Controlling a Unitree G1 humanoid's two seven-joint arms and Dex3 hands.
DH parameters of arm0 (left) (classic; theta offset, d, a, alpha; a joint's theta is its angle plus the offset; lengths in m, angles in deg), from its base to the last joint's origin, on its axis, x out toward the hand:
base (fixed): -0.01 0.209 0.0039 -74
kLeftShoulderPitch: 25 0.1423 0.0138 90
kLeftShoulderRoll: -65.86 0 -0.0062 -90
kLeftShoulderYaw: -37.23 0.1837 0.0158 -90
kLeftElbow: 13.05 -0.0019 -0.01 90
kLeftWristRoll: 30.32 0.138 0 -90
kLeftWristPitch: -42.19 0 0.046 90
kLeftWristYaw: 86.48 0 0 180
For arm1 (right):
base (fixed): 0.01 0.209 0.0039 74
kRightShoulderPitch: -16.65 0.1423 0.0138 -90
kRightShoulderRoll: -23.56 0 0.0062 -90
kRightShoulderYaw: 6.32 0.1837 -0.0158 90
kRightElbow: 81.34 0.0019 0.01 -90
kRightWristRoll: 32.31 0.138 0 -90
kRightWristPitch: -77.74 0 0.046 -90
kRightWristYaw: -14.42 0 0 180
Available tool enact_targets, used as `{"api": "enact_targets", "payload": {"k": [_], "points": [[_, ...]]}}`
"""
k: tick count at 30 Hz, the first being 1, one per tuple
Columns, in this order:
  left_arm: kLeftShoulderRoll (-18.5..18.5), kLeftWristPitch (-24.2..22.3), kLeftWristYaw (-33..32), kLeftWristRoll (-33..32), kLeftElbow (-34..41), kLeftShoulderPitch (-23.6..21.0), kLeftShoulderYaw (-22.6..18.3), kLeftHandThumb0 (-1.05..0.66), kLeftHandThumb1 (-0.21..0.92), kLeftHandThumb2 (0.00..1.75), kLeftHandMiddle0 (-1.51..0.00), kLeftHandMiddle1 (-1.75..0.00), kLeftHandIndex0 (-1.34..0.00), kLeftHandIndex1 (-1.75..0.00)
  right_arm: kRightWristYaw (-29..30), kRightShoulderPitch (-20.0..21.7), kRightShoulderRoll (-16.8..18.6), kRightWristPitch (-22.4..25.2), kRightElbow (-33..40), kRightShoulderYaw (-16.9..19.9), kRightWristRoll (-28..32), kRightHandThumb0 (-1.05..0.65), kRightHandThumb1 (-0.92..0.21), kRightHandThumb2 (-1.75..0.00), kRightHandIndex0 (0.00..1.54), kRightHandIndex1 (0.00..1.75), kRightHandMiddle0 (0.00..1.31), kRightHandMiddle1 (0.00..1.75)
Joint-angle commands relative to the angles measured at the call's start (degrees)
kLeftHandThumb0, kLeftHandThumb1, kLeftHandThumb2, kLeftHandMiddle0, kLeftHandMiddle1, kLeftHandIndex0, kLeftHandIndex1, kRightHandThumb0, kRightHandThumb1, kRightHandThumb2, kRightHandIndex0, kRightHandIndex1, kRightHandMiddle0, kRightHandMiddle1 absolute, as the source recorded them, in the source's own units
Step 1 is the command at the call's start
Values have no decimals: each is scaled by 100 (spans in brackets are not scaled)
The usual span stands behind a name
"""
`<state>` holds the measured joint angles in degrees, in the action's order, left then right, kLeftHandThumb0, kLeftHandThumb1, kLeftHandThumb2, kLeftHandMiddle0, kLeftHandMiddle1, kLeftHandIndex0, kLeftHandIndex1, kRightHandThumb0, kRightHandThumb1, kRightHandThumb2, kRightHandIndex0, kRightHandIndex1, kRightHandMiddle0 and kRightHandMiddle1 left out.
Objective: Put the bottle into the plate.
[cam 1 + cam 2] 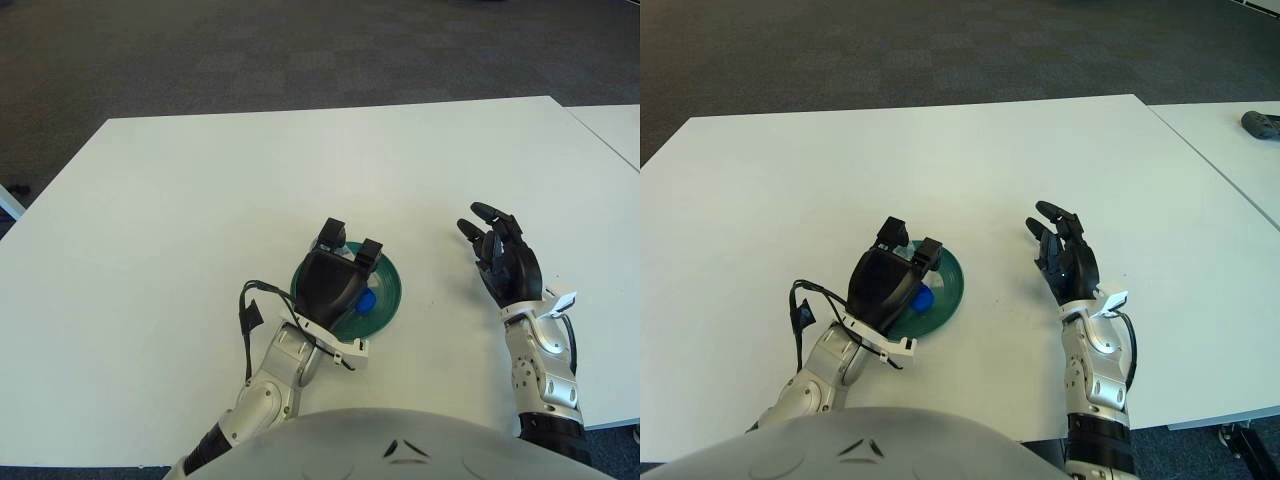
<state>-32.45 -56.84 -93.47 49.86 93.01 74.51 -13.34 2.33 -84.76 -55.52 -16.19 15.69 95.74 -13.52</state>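
While under the left hand (335, 283), bottle (366, 301) in green plate (388, 287), fingers curled, grasp unclear, right hand (1067, 262) spread.

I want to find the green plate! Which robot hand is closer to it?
Left. The left hand is right over the green plate, covering most of it, with a blue bottle cap peeking out beside it. The right hand is off to the plate's right, fingers spread.

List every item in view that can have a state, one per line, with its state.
Left hand: over the green plate, fingers curled around the bottle.
Bottle: mostly hidden under the hand, only its blue cap showing, above the plate's inside.
Green plate: flat on the white table, partly covered by the hand.
Right hand: to the right of the plate, fingers spread, holding nothing.
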Motion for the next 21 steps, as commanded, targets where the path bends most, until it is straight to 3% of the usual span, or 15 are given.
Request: {"api": "enact_targets", "payload": {"k": [1, 11, 17, 19, 21], "points": [[22, -43, 8, -158, -199, 102, -25, -1, -4, 172, -89, -175, -66, -171, -371, 571, -154, -455, -1185, 256, 142, -61, -92, -60, 47, 71, 25, 100], [-112, -228, 161, -221, -171, 398, 91, 0, 10, 157, -80, -171, -54, -174, -463, 568, -125, -743, -1279, 345, 114, -58, -92, -67, 49, 71, 27, 100], [-143, -261, 100, -254, -164, 479, 167, 0, 13, 152, -78, -169, -51, -175, -552, 539, -103, -889, -1318, 330, 105, -59, -92, -71, 49, 71, 28, 100], [-148, -246, 81, -291, -124, 500, 164, 0, 9, 157, -80, -172, -55, -173, -549, 527, -107, -856, -1300, 317, 96, -59, -92, -72, 49, 71, 29, 100], [-156, -238, 124, -356, -61, 531, 157, -1, 20, 146, -64, -174, -53, -174, -529, 530, -124, -787, -1265, 304, 87, -59, -92, -73, 49, 71, 29, 100]]}}
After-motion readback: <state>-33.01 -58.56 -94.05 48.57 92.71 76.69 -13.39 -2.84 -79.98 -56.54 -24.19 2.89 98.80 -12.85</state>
